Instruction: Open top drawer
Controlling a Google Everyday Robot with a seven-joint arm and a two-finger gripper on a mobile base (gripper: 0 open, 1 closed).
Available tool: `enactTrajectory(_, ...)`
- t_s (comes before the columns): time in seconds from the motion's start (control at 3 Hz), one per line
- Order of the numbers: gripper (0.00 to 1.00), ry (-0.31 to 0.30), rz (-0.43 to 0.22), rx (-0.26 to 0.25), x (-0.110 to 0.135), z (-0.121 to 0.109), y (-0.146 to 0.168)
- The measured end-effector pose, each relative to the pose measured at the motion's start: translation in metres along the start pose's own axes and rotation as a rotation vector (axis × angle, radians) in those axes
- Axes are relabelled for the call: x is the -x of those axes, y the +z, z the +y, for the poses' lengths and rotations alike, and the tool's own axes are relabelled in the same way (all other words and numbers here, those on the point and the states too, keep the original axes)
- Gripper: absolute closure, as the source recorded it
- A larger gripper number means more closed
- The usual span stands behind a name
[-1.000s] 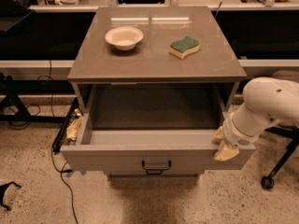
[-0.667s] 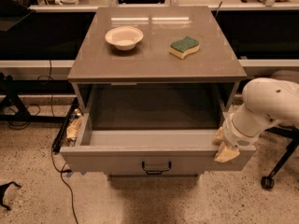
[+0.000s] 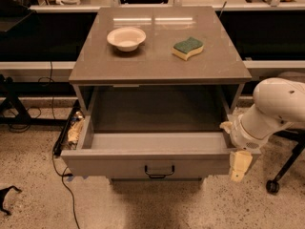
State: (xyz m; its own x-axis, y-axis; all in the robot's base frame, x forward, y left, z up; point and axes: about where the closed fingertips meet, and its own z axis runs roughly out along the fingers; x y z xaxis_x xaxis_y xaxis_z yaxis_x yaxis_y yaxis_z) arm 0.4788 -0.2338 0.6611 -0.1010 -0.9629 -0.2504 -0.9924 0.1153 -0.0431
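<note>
The top drawer (image 3: 152, 163) is seen pulled well out beneath the desk (image 3: 157, 56) top. The gripper (image 3: 236, 151) is positioned at the right end of the drawer's front panel. Nothing is clamped.

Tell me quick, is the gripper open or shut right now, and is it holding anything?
Gripper: at the right front corner of the open top drawer; open, holding nothing.
</note>
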Motion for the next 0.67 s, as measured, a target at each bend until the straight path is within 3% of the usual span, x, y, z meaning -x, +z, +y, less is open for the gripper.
enactTrajectory(0.33,0.00,-0.004,-0.009,-0.111,-0.009,-0.007,-0.050)
enactTrajectory(0.67,0.00,-0.011,0.015,-0.274,-0.015,-0.011,-0.131)
